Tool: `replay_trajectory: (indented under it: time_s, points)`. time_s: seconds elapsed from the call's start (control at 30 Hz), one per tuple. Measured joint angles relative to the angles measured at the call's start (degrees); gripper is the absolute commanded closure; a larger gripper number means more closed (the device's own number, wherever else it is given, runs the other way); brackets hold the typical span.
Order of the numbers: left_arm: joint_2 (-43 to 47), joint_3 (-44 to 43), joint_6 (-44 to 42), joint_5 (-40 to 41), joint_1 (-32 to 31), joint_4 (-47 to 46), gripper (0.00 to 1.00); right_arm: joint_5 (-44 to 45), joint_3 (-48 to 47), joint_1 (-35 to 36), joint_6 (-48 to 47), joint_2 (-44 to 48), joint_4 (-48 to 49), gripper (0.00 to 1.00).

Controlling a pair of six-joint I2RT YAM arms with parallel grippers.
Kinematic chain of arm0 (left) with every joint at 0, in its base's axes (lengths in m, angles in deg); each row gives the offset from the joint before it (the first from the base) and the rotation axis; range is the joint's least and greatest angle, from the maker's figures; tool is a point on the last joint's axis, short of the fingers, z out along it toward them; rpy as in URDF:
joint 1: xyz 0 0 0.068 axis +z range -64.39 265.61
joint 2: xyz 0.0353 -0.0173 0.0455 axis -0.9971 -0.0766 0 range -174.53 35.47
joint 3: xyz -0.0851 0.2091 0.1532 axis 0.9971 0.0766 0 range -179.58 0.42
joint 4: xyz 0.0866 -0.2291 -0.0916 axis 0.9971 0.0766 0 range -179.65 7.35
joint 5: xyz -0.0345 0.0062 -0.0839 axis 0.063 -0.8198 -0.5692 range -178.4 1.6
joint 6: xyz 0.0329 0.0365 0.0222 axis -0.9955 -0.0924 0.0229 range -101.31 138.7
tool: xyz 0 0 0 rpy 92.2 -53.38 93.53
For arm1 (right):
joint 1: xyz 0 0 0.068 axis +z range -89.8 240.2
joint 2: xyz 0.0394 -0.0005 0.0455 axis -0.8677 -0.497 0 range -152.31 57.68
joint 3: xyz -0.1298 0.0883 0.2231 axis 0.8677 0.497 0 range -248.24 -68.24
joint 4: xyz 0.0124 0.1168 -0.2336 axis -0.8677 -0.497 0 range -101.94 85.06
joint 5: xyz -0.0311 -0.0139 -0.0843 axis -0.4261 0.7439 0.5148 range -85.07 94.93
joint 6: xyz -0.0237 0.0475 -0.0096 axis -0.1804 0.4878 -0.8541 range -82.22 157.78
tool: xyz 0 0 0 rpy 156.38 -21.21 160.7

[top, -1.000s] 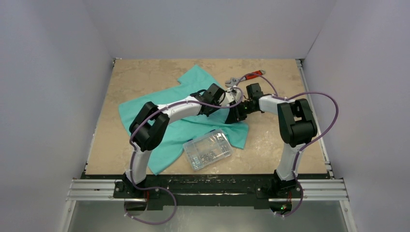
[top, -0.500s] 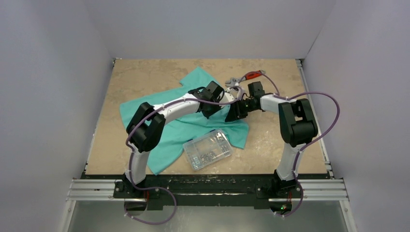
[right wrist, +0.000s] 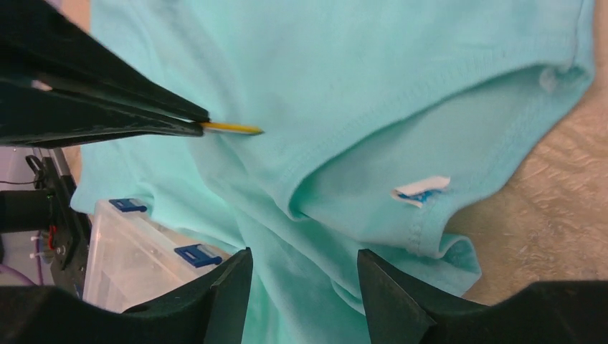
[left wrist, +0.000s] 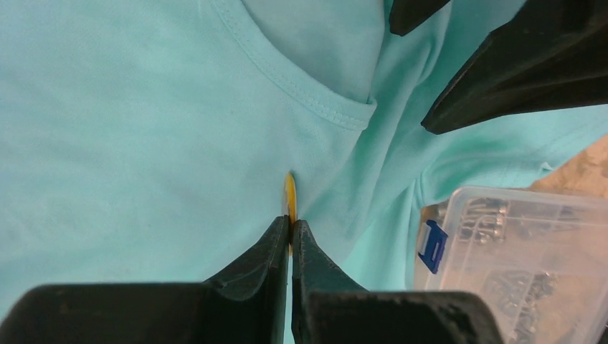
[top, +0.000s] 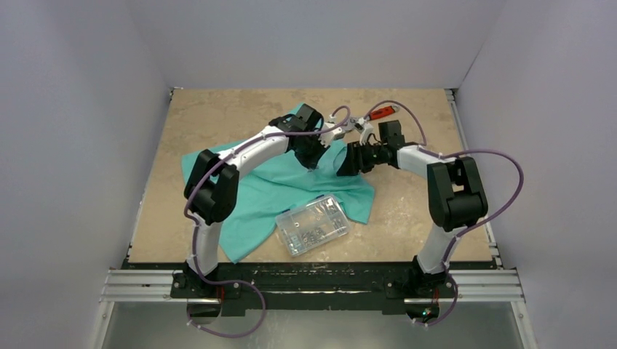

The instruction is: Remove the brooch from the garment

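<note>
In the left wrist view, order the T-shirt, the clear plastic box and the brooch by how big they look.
Largest: the T-shirt, filling most of the view.
Next: the clear plastic box, partly cut off.
Smallest: the brooch, seen edge-on as a thin yellow sliver.

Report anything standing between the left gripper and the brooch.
Nothing visible does. The left gripper has its jaws shut directly on the brooch, which shows edge-on against the garment. Whether its pin is free of the fabric cannot be told.
</note>
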Motion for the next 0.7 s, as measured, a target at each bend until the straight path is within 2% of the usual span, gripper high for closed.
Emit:
replay_trajectory:
  time_s: [0.17, 0.47, 0.7]
  points:
    - [0.0, -1.6, 0.4, -6.6, 2.0, 2.9, 1.0, -4.0, 4.2, 0.0, 0.0, 5.1, 7.3, 0.39]
    - [0.0, -2.7, 0.2, -17.6, 5.0, 4.3, 1.0, -11.4, 9.8, 0.5, 2.9, 6.0, 24.6, 0.4]
    - [0.0, -2.8, -0.3, -22.2, 5.0, 5.2, 1.0, -13.9, 7.9, 1.1, 1.2, 3.1, 28.1, 0.47]
